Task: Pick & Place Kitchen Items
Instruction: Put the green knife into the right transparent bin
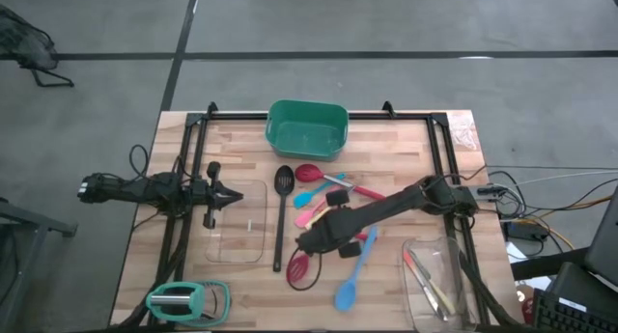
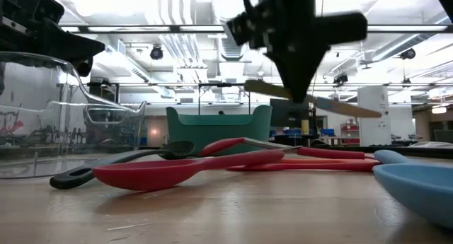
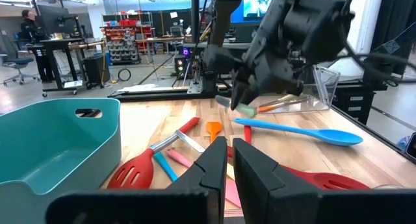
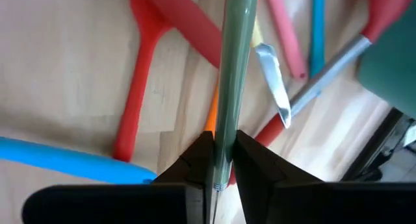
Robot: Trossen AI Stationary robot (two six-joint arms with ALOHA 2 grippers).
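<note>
Grip is already made by the right gripper (image 4: 218, 160); its fingers are pinched on a slim grey-green utensil handle (image 4: 233, 68), which sticks out to both sides of the fingertips, so the held thing lies crosswise to the gripper; in the low view the same piece (image 2: 311, 99) is seen lifted clear of the wood, tilted slightly, above the red slotted spoon (image 2: 177, 172). Taking the green tub (image 1: 307, 128) as landmark, the right gripper (image 1: 311, 242) is placed on the tub's near side, over the scatter of coloured utensils, with the long black slotted spoon (image 1: 281, 217) just beside it and the blue spoon (image 1: 355, 273) beyond; the glass tray (image 1: 436, 285) holding a few pieces is judged the likely drop-off; the left gripper (image 1: 232, 195), pressed together, is parked farther from the pile, so the carry falls to the right arm.
</note>
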